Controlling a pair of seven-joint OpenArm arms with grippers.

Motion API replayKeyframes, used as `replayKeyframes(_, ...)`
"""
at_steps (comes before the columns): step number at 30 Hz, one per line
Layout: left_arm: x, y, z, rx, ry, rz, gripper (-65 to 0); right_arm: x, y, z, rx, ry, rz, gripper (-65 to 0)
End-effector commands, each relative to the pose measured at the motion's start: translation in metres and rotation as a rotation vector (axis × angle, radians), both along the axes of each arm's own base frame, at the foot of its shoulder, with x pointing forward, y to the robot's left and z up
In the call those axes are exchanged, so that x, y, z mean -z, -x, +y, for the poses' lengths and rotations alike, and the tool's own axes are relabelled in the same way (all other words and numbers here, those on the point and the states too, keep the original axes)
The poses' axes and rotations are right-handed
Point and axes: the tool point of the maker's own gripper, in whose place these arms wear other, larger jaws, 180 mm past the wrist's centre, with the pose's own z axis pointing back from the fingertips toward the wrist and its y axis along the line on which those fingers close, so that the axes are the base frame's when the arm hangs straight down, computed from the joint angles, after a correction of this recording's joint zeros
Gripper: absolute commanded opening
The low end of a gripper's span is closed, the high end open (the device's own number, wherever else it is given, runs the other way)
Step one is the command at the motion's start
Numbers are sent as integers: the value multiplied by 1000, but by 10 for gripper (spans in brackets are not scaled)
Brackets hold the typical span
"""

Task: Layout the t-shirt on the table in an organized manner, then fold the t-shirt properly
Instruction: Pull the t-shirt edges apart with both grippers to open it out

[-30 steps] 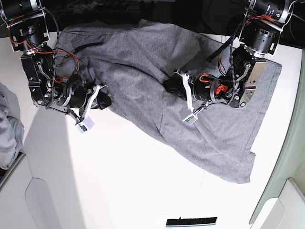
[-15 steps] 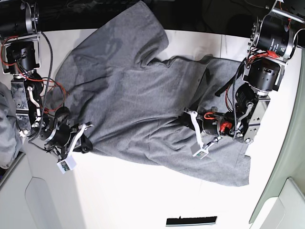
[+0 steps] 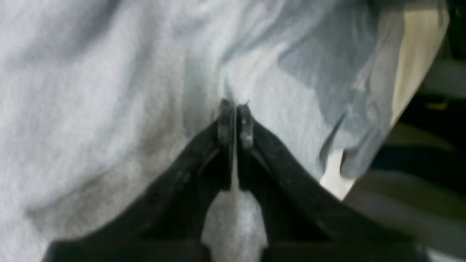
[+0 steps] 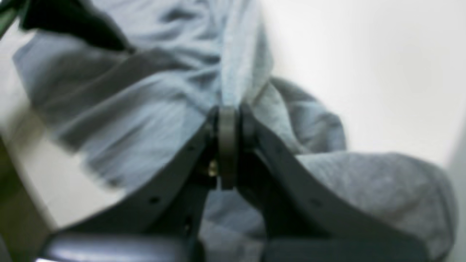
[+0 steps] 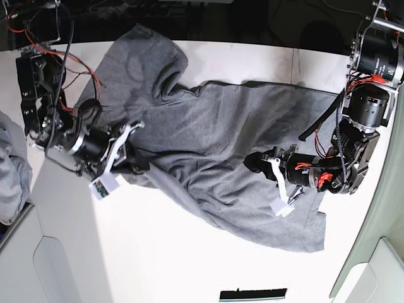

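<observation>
t-shirt (image 5: pixel 208 132): soft matt heather-grey knit cloth, creased
surface (image 5: pixel 170 252): smooth white, faint sheen
fingers (image 3: pixel 246 125): matt black plastic

My right gripper (image 5: pixel 142 165) has dragged the t-shirt (image 5: pixel 208 145) hem rightward. My left gripper (image 5: pixel 251 161) slid down; the cloth now bunches differently.

- A robotics lab or test bench, not a home.
- Two arms (image 5: pixel 363 95) with bare motor housings and loose red and black wiring (image 5: pixel 69 63) stand at a plain white table (image 5: pixel 189 252).
- White moulded panels (image 5: pixel 57 271) edge the table.
- Dark equipment clutter (image 5: pixel 252 19) lies behind the far edge.
</observation>
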Motion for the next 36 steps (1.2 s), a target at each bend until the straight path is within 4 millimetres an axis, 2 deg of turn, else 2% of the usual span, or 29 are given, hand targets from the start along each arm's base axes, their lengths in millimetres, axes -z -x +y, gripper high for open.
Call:
replayKeyframes(1,-20,-16,4,-17,33,-56,-616,-14,7,4,-21,-26,-44,-650)
replayKeyframes(4,-13,-9,17,-47,27,-38,-616,-3,50,14,-47,-32,-4,-650)
replayKeyframes(8,-7,-2,28,-98,44,-24,-616,28,98,16,-48,-46,125,-650)
replayKeyframes(11,-9,-5,35,-147,68,-39,-616,43,124,21,-56,-57,194,-408)
replayKeyframes(12,-10,-6,37,-161,76,-45,-616,45,128,22,-60,-58,204,-354)
replayKeyframes(13,-12,-8,38,-172,84,-52,-616,45,130,22,-60,-60,209,-335)
replayKeyframes(15,-16,-11,37,-185,105,-58,-616,41,125,20,-44,-72,185,-336)
replayKeyframes(18,-20,-12,34,-192,137,-58,-616,20,102,8,22,-118,82,-336)
replayKeyframes(22,-20,-10,33,-190,148,-48,-616,-12,52,-24,157,-125,-39,-336)
replayKeyframes(26,-17,-6,33,-189,145,-37,-616,-25,1,-63,313,-20,-124,-336)
replayKeyframes(28,-15,-4,33,-189,144,-34,-616,-19,-16,-72,325,26,-115,-336)
replayKeyframes(31,-12,-3,33,-182,123,-32,-615,7,-34,-85,346,41,-25,-336)
replayKeyframes(33,-10,-3,36,-180,105,-35,-615,29,-37,-86,320,26,64,-336)
replayKeyframes(36,-5,-3,40,-176,70,-43,-615,55,-28,-76,258,-56,190,-336)
